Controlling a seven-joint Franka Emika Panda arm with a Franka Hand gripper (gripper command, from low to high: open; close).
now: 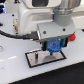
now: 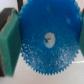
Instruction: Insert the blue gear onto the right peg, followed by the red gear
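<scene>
A single blue gear (image 1: 53, 46) hangs in the gripper (image 1: 54, 46) just above the grey plate (image 1: 37, 59), its flat faces turned up and down, so the hub axis appears to run roughly upright to the plate; the small exterior view leaves that tilt somewhat uncertain. In the wrist view the blue gear (image 2: 49, 41) fills the picture face-on, its toothed rim showing only along the lower part and a pale hole at the centre. Green pads (image 2: 8, 44) press against its rim on either side, the claw closed firmly on the disc. One red gear (image 1: 73, 36) lies on the white table (image 1: 15, 72), beyond the plate and well apart from it. The arm (image 1: 42, 17) reaches down over the plate, wrist bent low, with a black cable (image 1: 12, 34) trailing from it. Pegs on the plate are small but visible.
</scene>
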